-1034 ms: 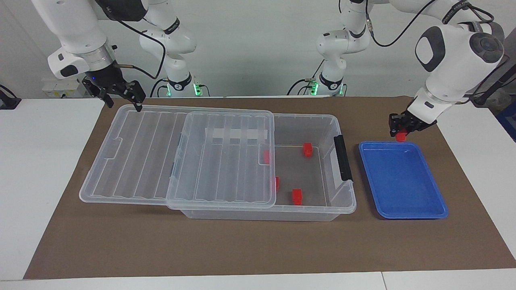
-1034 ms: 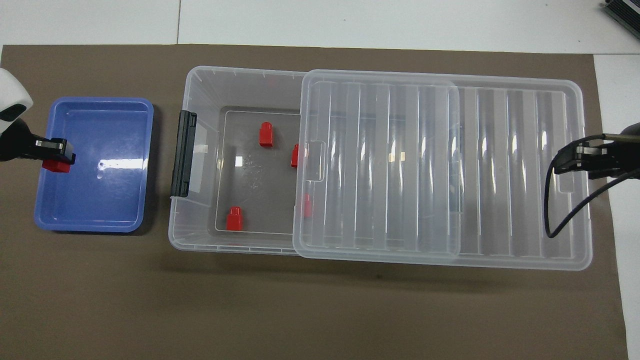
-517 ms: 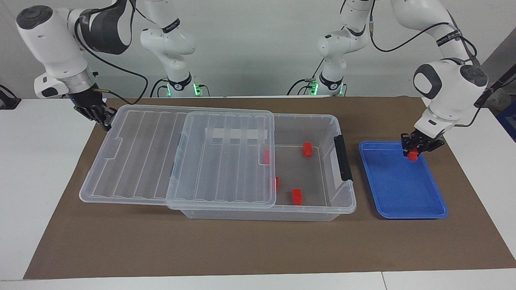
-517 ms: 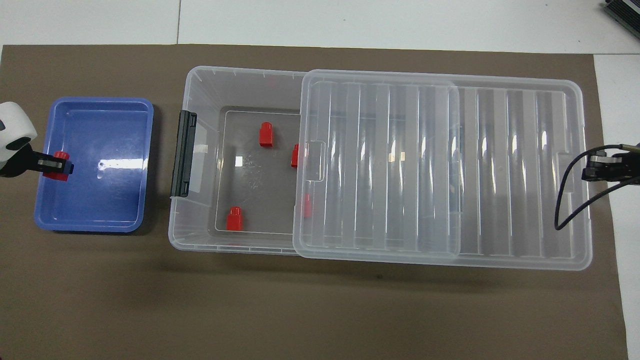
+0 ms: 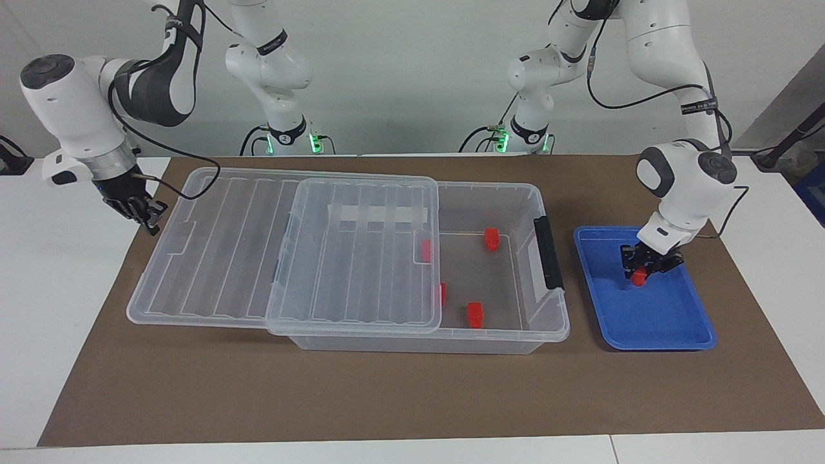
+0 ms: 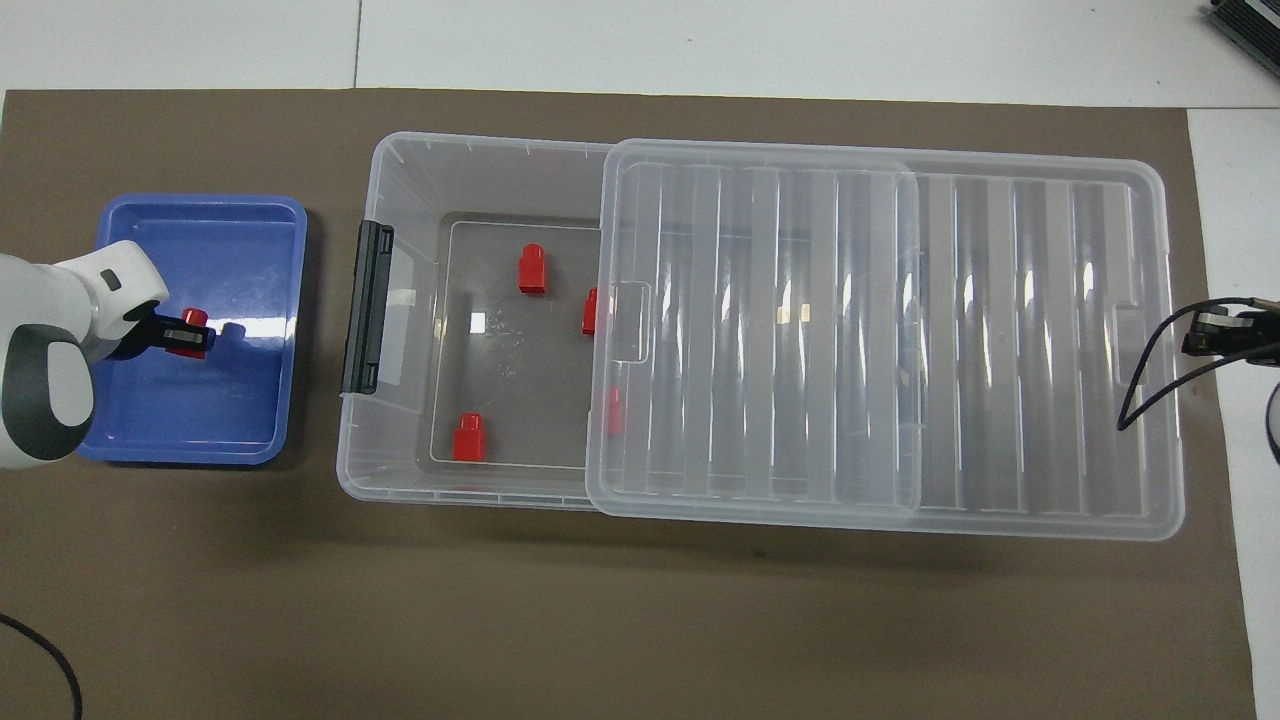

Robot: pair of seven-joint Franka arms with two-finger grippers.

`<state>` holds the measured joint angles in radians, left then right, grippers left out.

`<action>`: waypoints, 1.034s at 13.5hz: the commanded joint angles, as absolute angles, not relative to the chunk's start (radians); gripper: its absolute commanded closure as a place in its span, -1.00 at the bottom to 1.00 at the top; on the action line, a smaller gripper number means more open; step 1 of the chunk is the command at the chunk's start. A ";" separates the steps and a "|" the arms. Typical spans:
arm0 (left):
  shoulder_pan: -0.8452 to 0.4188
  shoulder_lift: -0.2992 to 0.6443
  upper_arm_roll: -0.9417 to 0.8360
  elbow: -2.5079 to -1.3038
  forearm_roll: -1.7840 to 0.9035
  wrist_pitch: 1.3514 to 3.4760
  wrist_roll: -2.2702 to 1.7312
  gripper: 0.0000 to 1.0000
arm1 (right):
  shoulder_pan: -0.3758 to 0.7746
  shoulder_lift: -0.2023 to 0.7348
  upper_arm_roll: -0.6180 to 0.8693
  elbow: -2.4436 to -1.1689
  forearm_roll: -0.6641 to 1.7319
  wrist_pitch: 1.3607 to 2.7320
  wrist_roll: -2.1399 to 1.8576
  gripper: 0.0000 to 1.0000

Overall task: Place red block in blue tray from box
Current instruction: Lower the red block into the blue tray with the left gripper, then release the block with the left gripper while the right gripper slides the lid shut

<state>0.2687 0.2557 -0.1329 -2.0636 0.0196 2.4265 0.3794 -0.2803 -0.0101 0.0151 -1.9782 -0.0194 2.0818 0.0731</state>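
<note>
Grip first: your left gripper [image 5: 639,273] is clamped on the red block [image 5: 639,278], low inside the blue tray [image 5: 670,338], over the middle part of the tray floor; you cannot tell from either view whether the block touches that floor. The overhead view shows the same block [image 6: 190,331] between the fingers [image 6: 183,334] of that gripper [image 6: 192,335], with the tray rim [image 6: 200,203] all around it. You have the tray sitting on the brown mat [image 5: 387,393] at the left arm's end of the table, just beside the box [image 5: 490,338] and its black latch handle [image 5: 548,252]. The box stands partly uncovered, its ribbed clear lid [image 5: 213,251] slid toward the right arm's end so that it overhangs the box there. In the uncovered part you can see two more red blocks [image 5: 492,238] in full, one nearer to the robots than the other [image 5: 475,314], and two others show partly under the lid's edge. Your right gripper [image 5: 149,218] is closed on nothing and hangs over the mat just off the lid's end, near the middle of that end, apart from the lid, and that arm waits.
</note>
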 commanded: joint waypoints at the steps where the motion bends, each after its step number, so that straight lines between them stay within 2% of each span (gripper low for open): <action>1: 0.278 0.247 -0.130 -2.103 0.009 2.470 0.379 1.00 | -0.285 -0.008 0.025 -1.988 -0.009 2.103 0.044 1.00; 7: 0.279 0.268 -0.130 -2.112 0.011 2.511 0.339 1.00 | -0.235 -0.005 0.028 -1.982 -0.002 2.079 0.032 1.00; 12: 0.287 0.275 -0.130 -2.125 0.011 2.537 0.342 1.00 | -0.124 -0.017 0.028 -1.974 0.008 2.024 0.038 1.00; 13: 0.287 0.275 -0.130 -2.122 0.011 2.534 0.344 0.45 | -0.111 -0.018 0.029 -1.980 0.008 2.020 0.037 1.00; 14: 0.287 0.275 -0.130 -2.117 0.011 2.525 0.345 -0.56 | -0.085 -0.020 0.029 -1.980 0.009 2.005 0.038 1.00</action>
<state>0.2739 0.2741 -0.1275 -2.1033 0.0194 2.5033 0.3423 -0.1117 -0.0042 0.0293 -1.9750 -0.0147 2.0356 0.0636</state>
